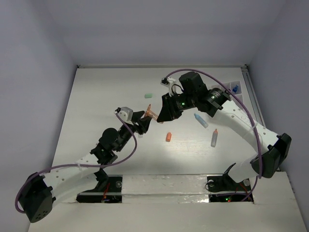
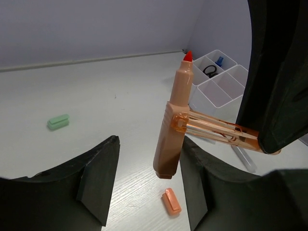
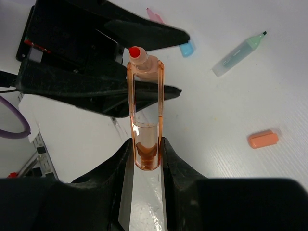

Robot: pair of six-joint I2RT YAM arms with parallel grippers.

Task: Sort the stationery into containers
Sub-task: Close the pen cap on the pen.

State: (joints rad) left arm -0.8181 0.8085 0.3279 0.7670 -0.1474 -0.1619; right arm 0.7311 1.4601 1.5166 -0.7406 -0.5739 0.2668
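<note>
The left gripper [image 2: 150,149] has its two black fingers apart, and an orange marker [image 2: 169,144] hangs between them, nearly upright, with its red tip [image 2: 187,57] on top. The marker's lower end sits just beside one finger [image 2: 195,187], with a wide gap to the other. The right gripper [image 2: 269,139] clamps the marker by a clear orange piece [image 2: 211,127] that sticks out sideways from its middle. On the white table [image 2: 106,91] lie a small green block [image 2: 58,121] and, below the marker, an orange cap [image 2: 171,200]. Behind stands a white tray [image 2: 207,98] with a black item [image 2: 210,71] and a blue item [image 2: 219,60] in separate compartments.
</note>
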